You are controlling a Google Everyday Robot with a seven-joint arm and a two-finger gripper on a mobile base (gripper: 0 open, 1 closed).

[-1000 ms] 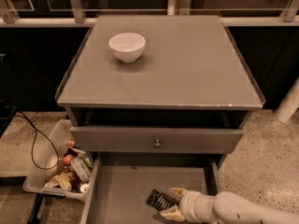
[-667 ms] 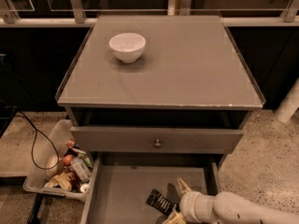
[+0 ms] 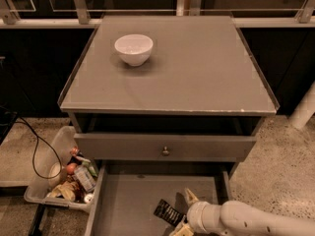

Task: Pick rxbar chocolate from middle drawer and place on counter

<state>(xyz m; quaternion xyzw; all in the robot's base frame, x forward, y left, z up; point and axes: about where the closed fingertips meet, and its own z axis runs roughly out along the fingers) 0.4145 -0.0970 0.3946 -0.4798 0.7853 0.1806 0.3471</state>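
Note:
The rxbar chocolate (image 3: 168, 212), a small black wrapped bar with white lettering, lies flat on the grey floor of the open middle drawer (image 3: 128, 205), right of its centre. My gripper (image 3: 185, 213) comes in from the lower right on a white arm. It is open, with one pale fingertip (image 3: 189, 196) above the bar's right end and the other at the frame's lower edge. The bar sits just left of the gap between them. The counter (image 3: 197, 68) is the grey cabinet top above.
A white bowl (image 3: 133, 48) stands on the counter's back left. A shut drawer front with a small round knob (image 3: 166, 151) overhangs the open drawer. A clear plastic bin (image 3: 66, 173) of packets and bottles sits on the floor at left, beside a black cable (image 3: 34, 151).
The gripper's fingers, already mostly open a second ago, have spread a little further. The bar lies where it was.

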